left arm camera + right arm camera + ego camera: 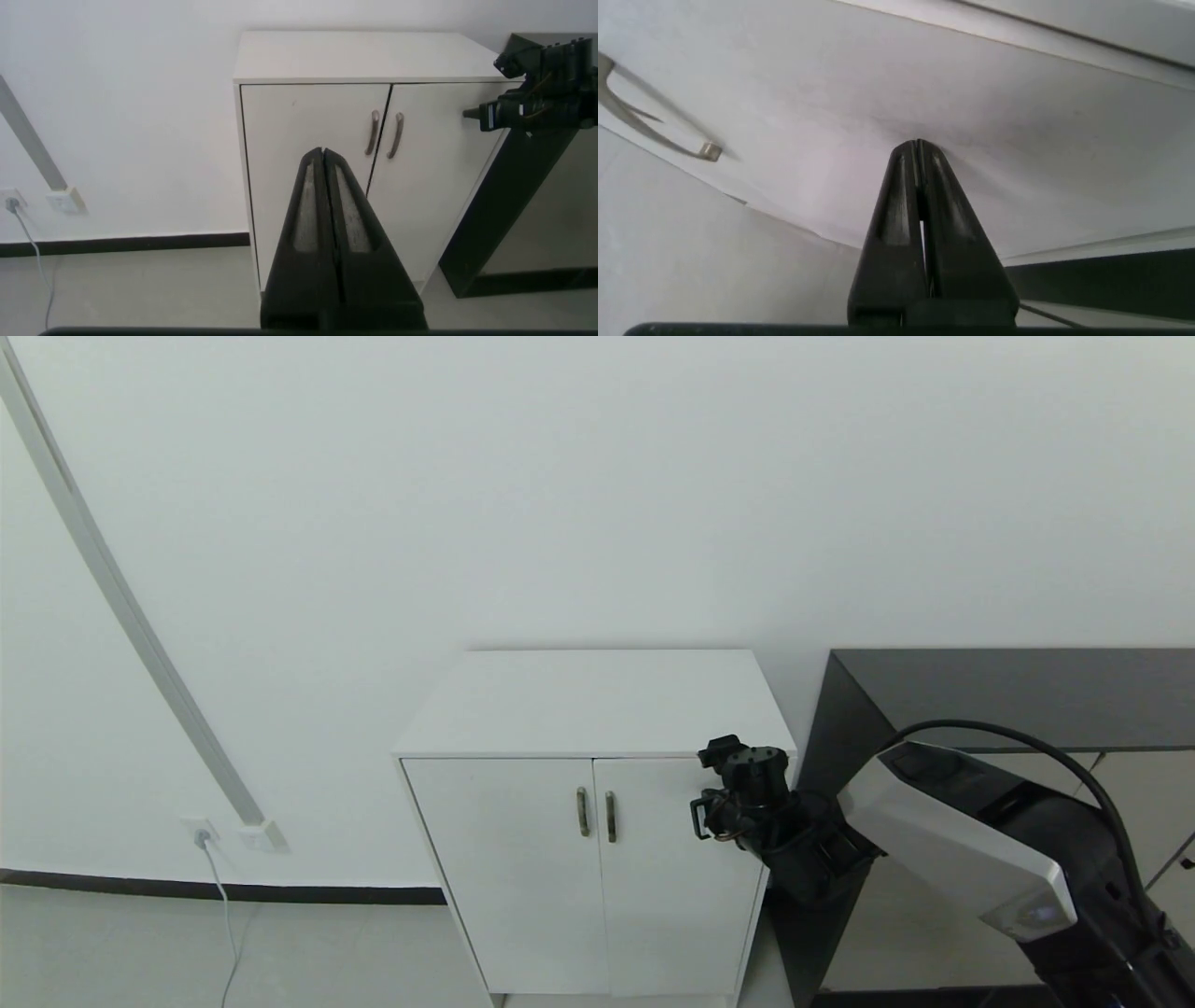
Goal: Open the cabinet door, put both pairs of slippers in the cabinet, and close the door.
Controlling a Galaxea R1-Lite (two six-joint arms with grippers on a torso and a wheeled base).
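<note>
White closed cabinet [509, 868], right pincer [920, 147] just beside

Bright, even indoor light, soft faint shadows, head view bowed at its edges

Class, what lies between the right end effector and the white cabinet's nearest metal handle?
Bare white door panel separates right end effector from handle; right wrist view shows it.

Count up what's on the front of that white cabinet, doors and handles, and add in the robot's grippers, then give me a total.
Cabinet doors: 2, left door and right door
Door handles: 2, left handle and right handle
Grippers: 2, left gripper and right gripper
Total: 6
</note>
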